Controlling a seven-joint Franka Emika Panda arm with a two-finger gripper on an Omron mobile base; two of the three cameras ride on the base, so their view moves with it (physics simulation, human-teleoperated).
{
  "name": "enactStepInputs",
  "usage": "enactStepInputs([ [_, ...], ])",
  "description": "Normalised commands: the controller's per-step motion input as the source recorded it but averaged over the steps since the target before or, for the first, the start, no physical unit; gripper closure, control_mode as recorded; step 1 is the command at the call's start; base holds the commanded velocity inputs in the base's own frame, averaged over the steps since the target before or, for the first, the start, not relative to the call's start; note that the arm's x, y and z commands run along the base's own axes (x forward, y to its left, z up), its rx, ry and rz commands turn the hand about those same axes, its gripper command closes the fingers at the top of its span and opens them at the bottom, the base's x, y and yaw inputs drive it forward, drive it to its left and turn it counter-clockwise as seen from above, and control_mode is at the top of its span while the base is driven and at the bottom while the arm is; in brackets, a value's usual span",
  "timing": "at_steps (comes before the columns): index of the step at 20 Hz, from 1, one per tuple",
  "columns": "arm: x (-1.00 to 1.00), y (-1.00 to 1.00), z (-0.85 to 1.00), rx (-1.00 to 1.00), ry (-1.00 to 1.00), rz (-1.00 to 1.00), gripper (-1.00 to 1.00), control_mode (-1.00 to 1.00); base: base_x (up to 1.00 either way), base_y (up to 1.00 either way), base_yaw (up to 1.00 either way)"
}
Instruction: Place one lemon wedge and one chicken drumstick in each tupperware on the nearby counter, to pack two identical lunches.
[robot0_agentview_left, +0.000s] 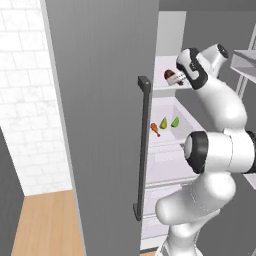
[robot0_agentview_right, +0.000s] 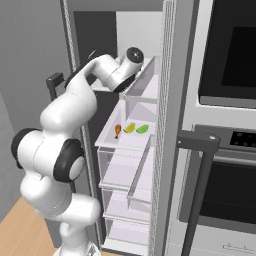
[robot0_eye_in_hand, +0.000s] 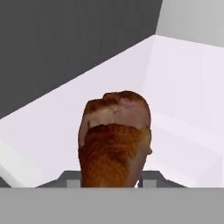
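My gripper (robot0_agentview_left: 179, 78) reaches into the open fridge, onto its upper shelf (robot0_agentview_left: 165, 87). It is shut on a brown chicken drumstick (robot0_agentview_left: 170, 76), whose meaty end rises between the finger tips in the hand view (robot0_eye_in_hand: 114, 140). On the shelf below lie a second chicken drumstick (robot0_agentview_left: 155, 129) and two lemon wedges, one yellowish (robot0_agentview_left: 163, 123) and one green (robot0_agentview_left: 175, 122). From the left they show as the drumstick (robot0_agentview_right: 117, 131), the yellow wedge (robot0_agentview_right: 129, 128) and the green wedge (robot0_agentview_right: 142, 129). The tupperware and the counter are out of view.
The grey fridge door (robot0_agentview_left: 100, 125) stands open on the left with its dark bar handle (robot0_agentview_left: 144, 145). Clear door bins (robot0_agentview_right: 142, 80) and drawers (robot0_agentview_right: 125, 175) crowd the fridge's inside. An oven (robot0_agentview_right: 230, 165) with a dark handle (robot0_agentview_right: 200, 145) stands to the right.
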Motion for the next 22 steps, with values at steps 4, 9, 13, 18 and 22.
enactStepInputs([
  [4,-1.0,0.0,0.57,0.0,0.33,-0.27,1.0,-1.0,0.0,0.0,0.0],
  [9,-1.0,0.0,-0.06,-0.03,0.1,-0.33,1.0,-1.0,0.0,0.0,0.0],
  [13,-1.0,0.0,-0.57,-0.05,-0.04,-0.25,1.0,-1.0,0.0,0.0,0.0],
  [18,-1.0,0.0,-0.79,-0.04,-0.06,-0.13,1.0,-1.0,0.0,0.0,0.0],
  [22,-1.0,0.09,-0.48,0.0,0.0,0.0,1.0,-1.0,0.0,0.0,0.0],
])
